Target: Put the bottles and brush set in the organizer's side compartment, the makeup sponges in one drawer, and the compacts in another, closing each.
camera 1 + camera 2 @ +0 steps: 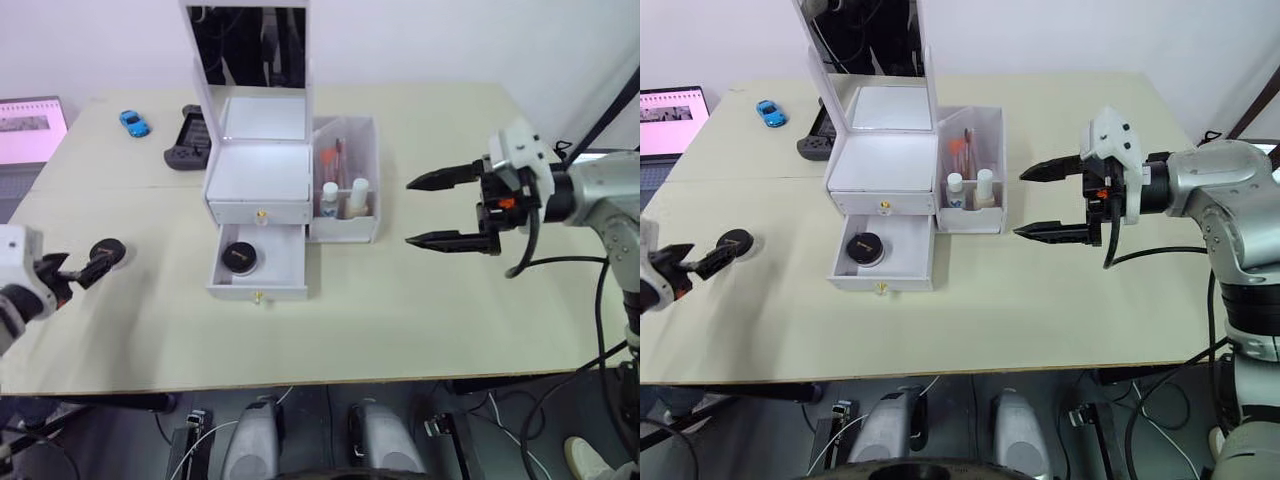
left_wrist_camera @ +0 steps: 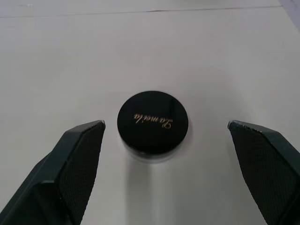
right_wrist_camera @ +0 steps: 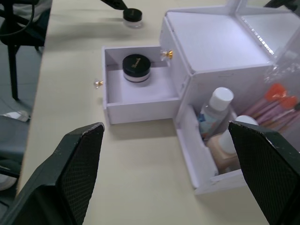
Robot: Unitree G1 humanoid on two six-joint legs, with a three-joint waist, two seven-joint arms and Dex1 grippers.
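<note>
The worktop is a pale beige surface with a seam running across it at the far left. Near its middle stands a white organizer — lid raised, lower drawer pulled out toward 6 o'clock, clear side compartment on its 3 o'clock flank. A black round compact sits toward 9 o'clock, well apart from the organizer. At about 11 o'clock lie a small blue toy car and, nearer the organizer, a dark game controller.

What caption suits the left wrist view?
Left gripper, fingers open, poised around a black compact on the table.
</note>
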